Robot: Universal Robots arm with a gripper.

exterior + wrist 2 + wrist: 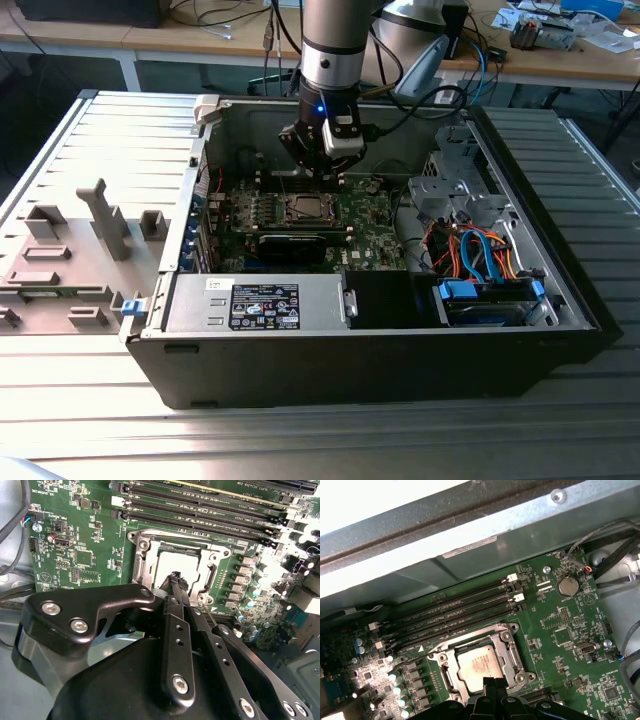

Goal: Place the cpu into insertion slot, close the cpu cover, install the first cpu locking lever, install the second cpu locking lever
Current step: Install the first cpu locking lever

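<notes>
In the exterior view my gripper [325, 175] reaches down into an open computer case, just behind the insertion slot [305, 208] on the green board. The cpu [477, 664] lies flat in the slot, its pale metal face up. Around it sits the silver cpu cover [507, 655], which looks lowered over the chip's edges. In the second wrist view the black fingers [172, 610] come together over the cpu [192, 562] and the slot's rim [142, 560]. The gripper [175, 576] is shut with nothing between its tips, which also reach the socket's edge in the first wrist view [492, 682].
Long memory slots [450, 615] run beside the socket. A long black card [290, 243] lies in front of it, then the power supply [255, 300]. Drive cages with blue and orange cables [480, 250] fill the exterior view's right. A grey fixture [100, 220] stands outside the case.
</notes>
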